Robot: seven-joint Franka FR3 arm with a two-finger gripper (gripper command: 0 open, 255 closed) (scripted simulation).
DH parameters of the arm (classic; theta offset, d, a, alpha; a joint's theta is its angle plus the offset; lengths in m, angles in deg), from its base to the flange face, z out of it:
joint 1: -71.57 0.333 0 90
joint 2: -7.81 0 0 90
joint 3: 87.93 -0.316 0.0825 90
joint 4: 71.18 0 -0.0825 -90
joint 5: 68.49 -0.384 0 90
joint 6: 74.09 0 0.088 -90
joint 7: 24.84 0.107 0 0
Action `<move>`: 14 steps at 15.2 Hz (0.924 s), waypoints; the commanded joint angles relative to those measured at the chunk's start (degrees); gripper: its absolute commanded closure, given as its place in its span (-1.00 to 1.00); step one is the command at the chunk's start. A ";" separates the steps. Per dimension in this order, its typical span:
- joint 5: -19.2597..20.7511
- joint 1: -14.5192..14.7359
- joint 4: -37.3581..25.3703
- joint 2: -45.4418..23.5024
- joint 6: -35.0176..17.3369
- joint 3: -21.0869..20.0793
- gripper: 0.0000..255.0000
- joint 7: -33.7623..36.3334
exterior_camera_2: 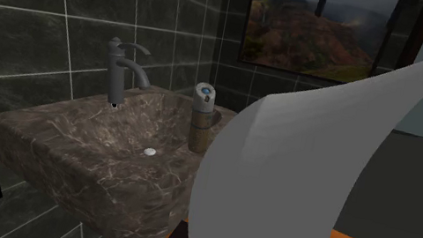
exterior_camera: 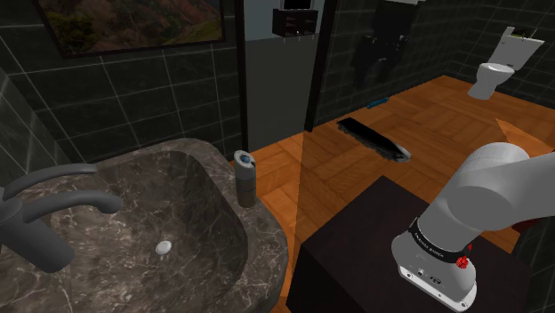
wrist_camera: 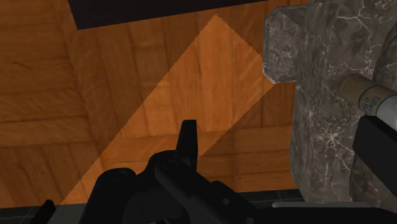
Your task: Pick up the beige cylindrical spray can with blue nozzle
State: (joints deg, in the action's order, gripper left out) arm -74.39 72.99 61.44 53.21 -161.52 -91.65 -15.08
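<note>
Wrist cam: gripper [wrist_camera: 283, 130] was spread, nothing between the fingers [wrist_camera: 188, 137]. One finger was a thin spike over the wood floor [wrist_camera: 127, 76]. The other was a dark block cut off by the frame edge and overlapping the marble sink [wrist_camera: 318, 127]. The spray can [wrist_camera: 371, 95] was partly hidden there: a beige stub with a blue-white band poking past the tip of the cut-off finger, outside the gap; contact hard to make out. In the shoulder view the can [exterior_camera: 245, 178] stood upright on the sink's rim at centre frame, well apart from the arm [exterior_camera: 485, 200] at lower right. In the second exterior view the arm's white shell covered the right half, and the can sat at upper centre, right of the faucet [exterior_camera_2: 120, 71].
</note>
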 commanded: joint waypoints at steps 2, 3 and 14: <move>-0.82 0.36 0.96 -0.41 -1.80 -0.79 -1.00 0.62; -1.62 0.73 1.85 -0.90 -3.63 -1.59 -1.00 1.23; -9.08 4.55 6.64 -11.48 -24.51 -11.05 -1.00 7.21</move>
State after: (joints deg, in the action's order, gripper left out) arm -82.90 77.23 68.00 42.90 -184.11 -101.88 -8.37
